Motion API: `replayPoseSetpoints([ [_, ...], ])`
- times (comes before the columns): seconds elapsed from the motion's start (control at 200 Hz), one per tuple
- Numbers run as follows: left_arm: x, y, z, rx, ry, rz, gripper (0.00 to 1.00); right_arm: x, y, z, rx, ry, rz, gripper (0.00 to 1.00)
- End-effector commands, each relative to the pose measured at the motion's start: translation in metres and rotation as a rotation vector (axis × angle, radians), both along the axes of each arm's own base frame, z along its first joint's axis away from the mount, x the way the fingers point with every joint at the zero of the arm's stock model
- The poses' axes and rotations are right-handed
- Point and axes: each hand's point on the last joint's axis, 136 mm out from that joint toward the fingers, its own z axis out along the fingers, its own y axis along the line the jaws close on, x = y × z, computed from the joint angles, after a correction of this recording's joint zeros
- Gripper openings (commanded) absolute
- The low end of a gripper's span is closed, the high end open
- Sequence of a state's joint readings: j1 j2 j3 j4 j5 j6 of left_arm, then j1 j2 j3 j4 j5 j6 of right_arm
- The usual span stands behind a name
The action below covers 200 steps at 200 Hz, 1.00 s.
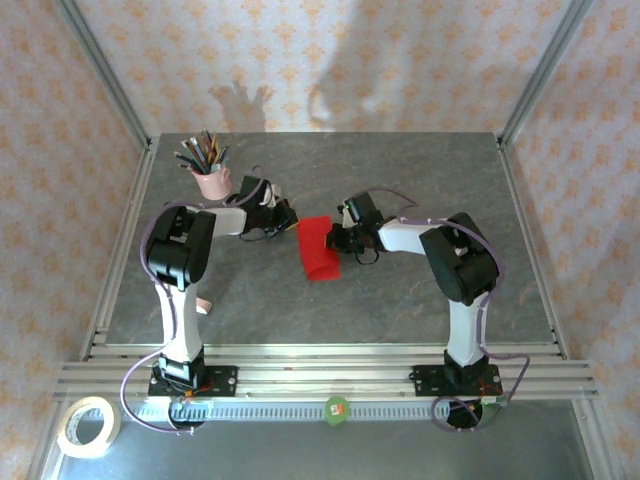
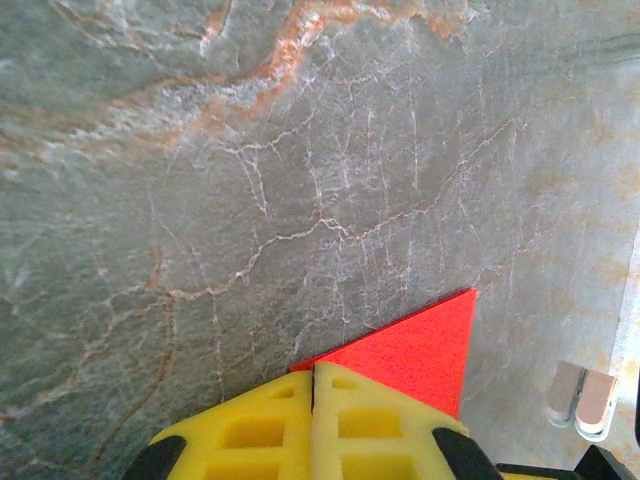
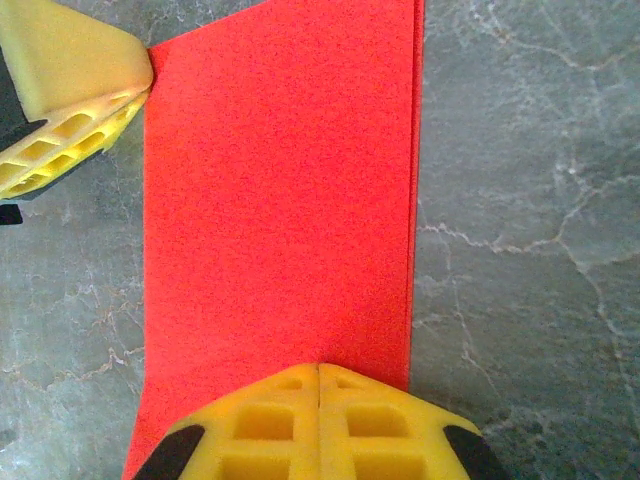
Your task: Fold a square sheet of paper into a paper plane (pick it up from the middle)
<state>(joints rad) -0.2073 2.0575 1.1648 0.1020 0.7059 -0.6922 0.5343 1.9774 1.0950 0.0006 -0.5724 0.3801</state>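
Red paper [image 1: 318,250] lies loosely folded over in the middle of the desk [image 1: 400,300], with the left pincer [image 1: 290,222] and right pincer [image 1: 335,240] resting on it.
Nearest, at 7 o'clock off the desk, sits a tape roll [image 1: 88,425]. Both pincers have their fingers pressed together. The left tip is on the paper's 10 o'clock corner and the right tip on its 3 o'clock side. Far away at 11 o'clock, a pink cup [image 1: 211,180] holds pencils. The right wrist view shows a thin second layer along one long paper edge, which is too small to see from the top.
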Motion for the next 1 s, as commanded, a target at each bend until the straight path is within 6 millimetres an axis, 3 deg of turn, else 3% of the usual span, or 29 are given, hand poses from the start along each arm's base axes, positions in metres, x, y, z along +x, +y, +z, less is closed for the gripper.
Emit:
replayPoseSetpoints([
  [0.0, 0.003, 0.015, 0.019, 0.021, -0.070, 0.031, 0.00, -0.068, -0.096, -0.101, -0.424, 0.293, -0.100, 0.00],
  [0.18, -0.008, -0.017, 0.067, -0.055, -0.173, -0.014, 0.00, -0.068, -0.095, -0.101, -0.418, 0.293, -0.102, 0.00],
  [0.305, -0.013, -0.040, 0.062, -0.072, -0.157, -0.048, 0.00, -0.069, -0.095, -0.102, -0.417, 0.297, -0.102, 0.00],
  [0.32, -0.014, -0.041, 0.050, -0.066, -0.132, -0.050, 0.00, -0.069, -0.095, -0.103, -0.418, 0.298, -0.102, 0.00],
  [0.395, -0.012, -0.045, 0.034, -0.052, -0.088, -0.051, 0.00, -0.069, -0.095, -0.103, -0.415, 0.299, -0.103, 0.00],
  [0.546, -0.003, -0.041, 0.014, -0.004, -0.051, -0.046, 0.00, -0.069, -0.095, -0.102, -0.417, 0.295, -0.104, 0.00],
  [0.806, 0.012, 0.002, -0.011, 0.060, -0.006, 0.002, 0.00, -0.071, -0.095, -0.103, -0.397, 0.298, -0.128, 0.00],
  [0.891, 0.015, 0.011, -0.007, 0.098, -0.017, 0.002, 0.00, -0.071, -0.095, -0.103, -0.390, 0.296, -0.134, 0.00],
  [0.996, 0.017, 0.011, 0.019, 0.093, -0.067, -0.005, 0.00, -0.069, -0.093, -0.102, -0.378, 0.294, -0.147, 0.00],
])
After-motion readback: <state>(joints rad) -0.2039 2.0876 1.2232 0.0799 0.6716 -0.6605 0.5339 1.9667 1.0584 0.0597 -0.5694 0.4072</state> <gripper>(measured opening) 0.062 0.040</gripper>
